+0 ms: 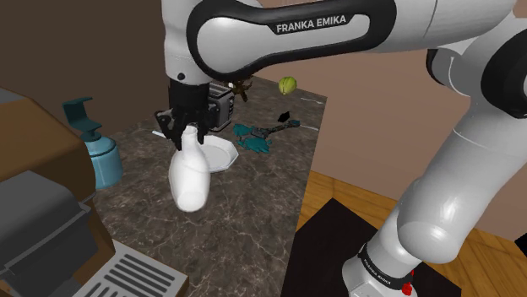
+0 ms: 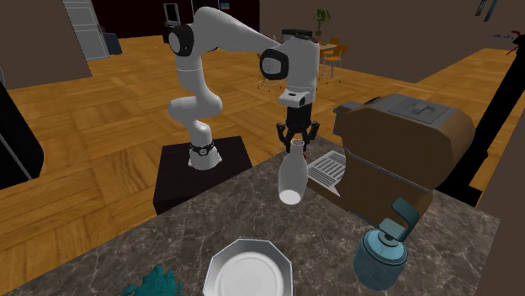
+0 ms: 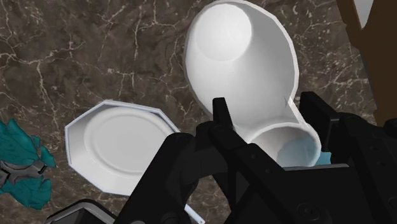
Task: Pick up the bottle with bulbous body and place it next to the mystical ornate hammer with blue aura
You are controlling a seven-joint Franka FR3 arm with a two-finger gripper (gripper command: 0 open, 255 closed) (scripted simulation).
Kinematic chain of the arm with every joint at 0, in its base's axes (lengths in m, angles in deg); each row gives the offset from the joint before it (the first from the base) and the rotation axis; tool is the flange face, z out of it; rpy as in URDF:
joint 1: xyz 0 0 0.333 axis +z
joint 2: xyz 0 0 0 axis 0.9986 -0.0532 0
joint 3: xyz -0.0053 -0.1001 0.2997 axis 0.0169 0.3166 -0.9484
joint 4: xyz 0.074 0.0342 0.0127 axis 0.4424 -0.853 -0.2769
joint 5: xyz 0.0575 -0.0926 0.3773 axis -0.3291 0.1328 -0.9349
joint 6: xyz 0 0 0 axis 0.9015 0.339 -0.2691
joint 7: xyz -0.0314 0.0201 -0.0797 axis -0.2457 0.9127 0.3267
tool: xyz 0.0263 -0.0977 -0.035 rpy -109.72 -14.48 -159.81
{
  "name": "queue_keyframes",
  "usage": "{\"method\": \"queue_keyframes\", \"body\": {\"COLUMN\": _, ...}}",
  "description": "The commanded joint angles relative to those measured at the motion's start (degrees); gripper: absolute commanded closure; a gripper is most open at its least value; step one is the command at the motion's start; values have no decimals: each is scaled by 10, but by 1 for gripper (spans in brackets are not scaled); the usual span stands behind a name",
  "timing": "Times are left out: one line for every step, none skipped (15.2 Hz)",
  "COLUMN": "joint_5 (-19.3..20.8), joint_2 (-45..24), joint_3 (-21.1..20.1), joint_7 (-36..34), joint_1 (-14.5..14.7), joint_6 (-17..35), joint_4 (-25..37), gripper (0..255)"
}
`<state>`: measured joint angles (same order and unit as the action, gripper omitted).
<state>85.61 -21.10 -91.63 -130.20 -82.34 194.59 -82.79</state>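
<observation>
My gripper (image 3: 267, 113) covers one side of the neck of the white bottle (image 3: 245, 63). The teal hammer (image 3: 22, 167) runs off the wrist view's edge and off the second exterior view's bottom edge, which also clips the white plate (image 2: 220, 271). In the shoulder view the bottle hides part of that plate.

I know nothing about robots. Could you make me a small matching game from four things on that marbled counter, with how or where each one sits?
Things:
1. white bottle
2. white plate
3. blue pump dispenser
4. teal hammer

States:
A. upright beside the brown machine
B. flat on the counter, nothing on it
C. clasped at its neck by the tool
D. lying beyond the plate in the shoulder view

Pairs: 1-C, 2-B, 3-A, 4-D
</observation>
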Motion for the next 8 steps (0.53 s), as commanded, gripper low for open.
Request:
{"method": "queue_keyframes", "body": {"joint_5": 0, "joint_2": -1, "joint_3": 0, "joint_7": 1, "joint_1": 0, "joint_6": -16, "joint_4": 16, "gripper": 255}}
{"method": "queue_keyframes", "body": {"joint_5": -1, "joint_2": 0, "joint_3": 0, "joint_7": 2, "joint_1": 0, "joint_6": -23, "joint_4": 23, "gripper": 255}}
{"method": "queue_keyframes", "body": {"joint_5": -1, "joint_2": 1, "joint_3": 0, "joint_7": 3, "joint_1": 0, "joint_6": -31, "joint_4": 31, "gripper": 255}}
{"method": "queue_keyframes", "body": {"joint_5": -2, "joint_2": 1, "joint_3": 0, "joint_7": 4, "joint_1": 0, "joint_6": -38, "joint_4": 38, "gripper": 255}}
{"method": "queue_keyframes", "body": {"joint_5": -2, "joint_2": 1, "joint_3": -1, "joint_7": 4, "joint_1": 0, "joint_6": -46, "joint_4": 45, "gripper": 255}}
{"method": "queue_keyframes", "body": {"joint_5": -2, "joint_2": 1, "joint_3": -1, "joint_7": 5, "joint_1": 1, "joint_6": -54, "joint_4": 53, "gripper": 255}}
{"method": "queue_keyframes", "body": {"joint_5": -3, "joint_2": 1, "joint_3": -1, "joint_7": 5, "joint_1": 1, "joint_6": -61, "joint_4": 61, "gripper": 255}}
{"method": "queue_keyframes", "body": {"joint_5": -3, "joint_2": 1, "joint_3": -1, "joint_7": 6, "joint_1": 1, "joint_6": -69, "joint_4": 68, "gripper": 255}}
